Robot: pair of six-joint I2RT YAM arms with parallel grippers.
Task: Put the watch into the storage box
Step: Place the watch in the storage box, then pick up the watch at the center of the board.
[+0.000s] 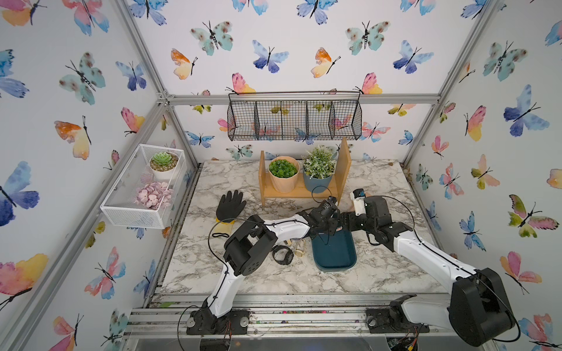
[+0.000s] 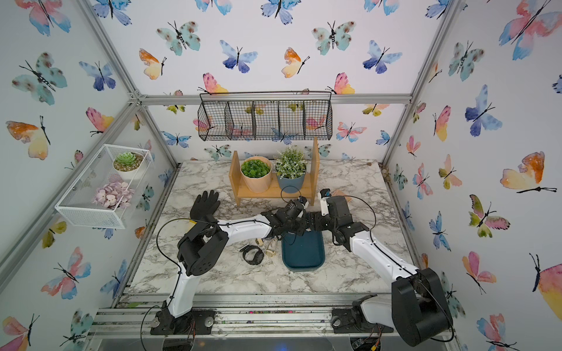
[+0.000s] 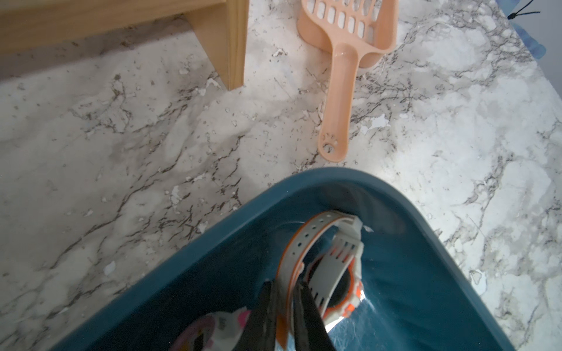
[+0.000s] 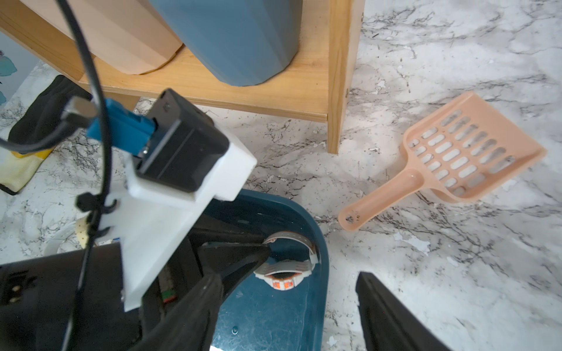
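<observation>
The watch [image 3: 337,261], white with orange trim, lies at the far end of the dark teal storage box [image 3: 273,194], its face on the floor of the box [image 4: 273,319]. My left gripper [image 3: 286,291] reaches down into the box with its two dark fingers close on either side of the watch's strap. The right wrist view shows the same watch [image 4: 284,270] beyond my right gripper [image 4: 287,282], which stands wide open, one finger over the box and the other over the table. A pink and white watch [image 3: 213,331] also lies in the box. In both top views the grippers [image 1: 327,232] [image 2: 316,225] meet above the box's far end.
A black watch [image 1: 282,254] and a pale one [image 1: 299,250] lie left of the box. Right of the wooden shelf [image 1: 301,188] with two plant pots lies a peach scoop [image 4: 450,161]. A black glove [image 1: 231,205] lies at the left. A black wire basket [image 1: 295,118] and a white mesh basket [image 1: 143,185] hang on the walls.
</observation>
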